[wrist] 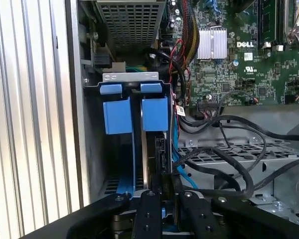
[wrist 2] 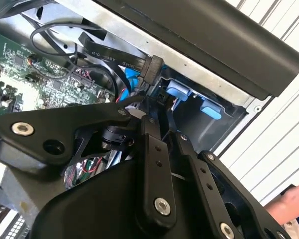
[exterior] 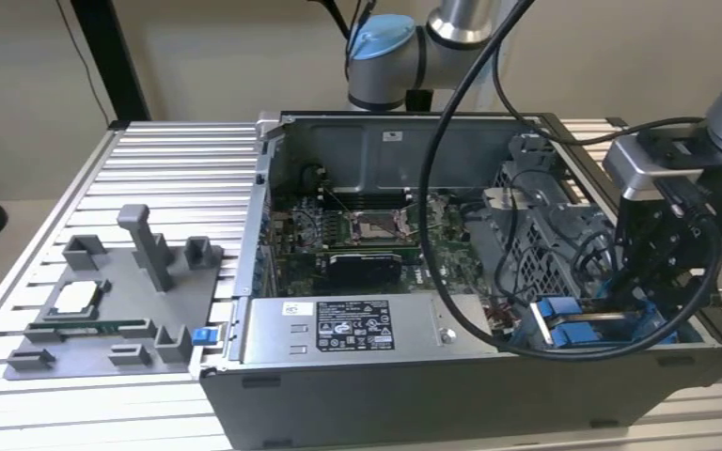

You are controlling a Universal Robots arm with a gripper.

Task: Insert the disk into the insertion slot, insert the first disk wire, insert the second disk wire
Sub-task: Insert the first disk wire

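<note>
gripper (wrist: 167, 186) set low in the corner of the computer case (exterior: 462, 395), clenched beside the disk (wrist: 157, 152), which stands edgewise in the insertion slot (wrist: 131, 77); the bay's guides presumably hold it square.

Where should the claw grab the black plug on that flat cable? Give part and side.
Probably the rigid plug body itself, not the flat cable, which bends and would flex. Pinch its two broad faces, coming from the cable end, leaving the mating end toward the blue tabs free.
</note>
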